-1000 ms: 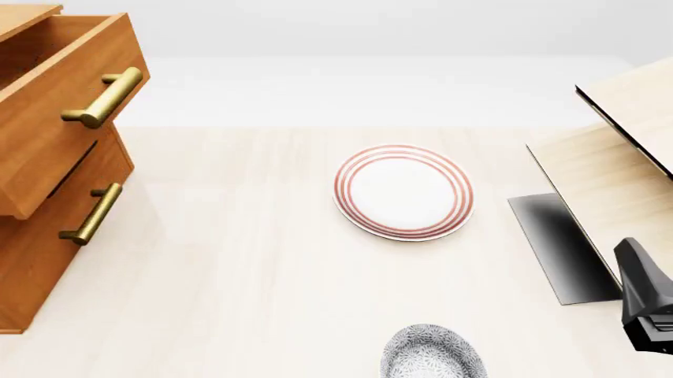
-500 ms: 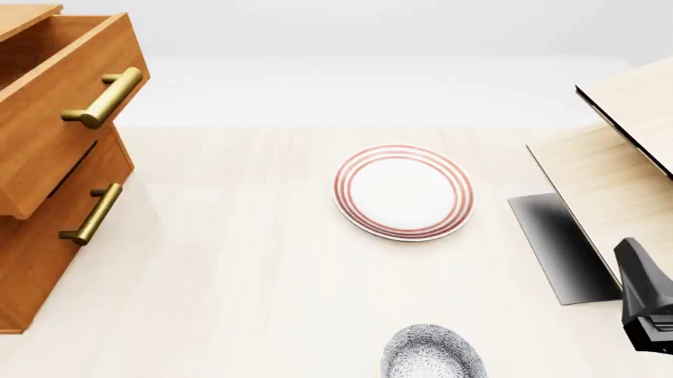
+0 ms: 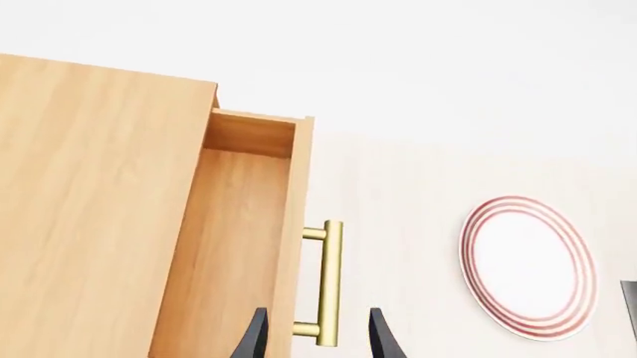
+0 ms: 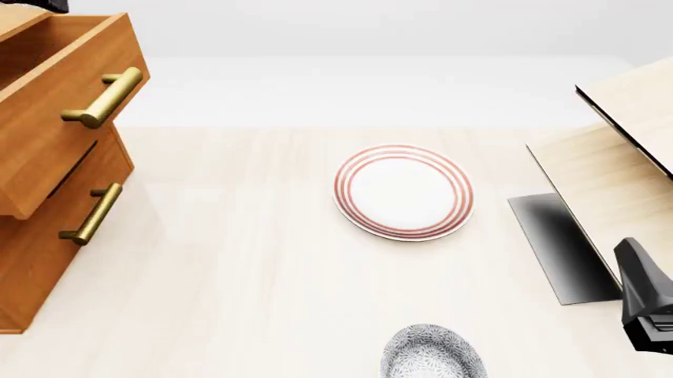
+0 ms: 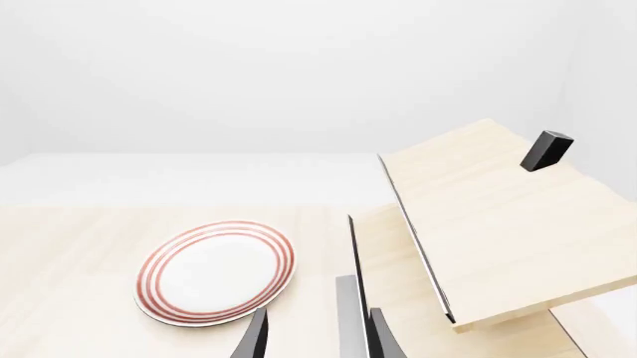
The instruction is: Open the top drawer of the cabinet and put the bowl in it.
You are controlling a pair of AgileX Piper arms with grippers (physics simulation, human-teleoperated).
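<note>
1 step looks done: the top drawer of the cabinet stands pulled out. Left end effector, fingers apart, is up above the drawer, clear of its handle. Next is fetching the bowl at the bench's near edge; right end effector is also apart.

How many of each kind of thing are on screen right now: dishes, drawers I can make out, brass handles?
Plates: 1, the red-ringed plate
Bowls: 1, the speckled bowl, cut off by the front view's lower edge
Drawers in view: 2, the top drawer, pulled out, and the drawer below it
Brass handles: 2, upper handle, lower handle
Total: 6
</note>
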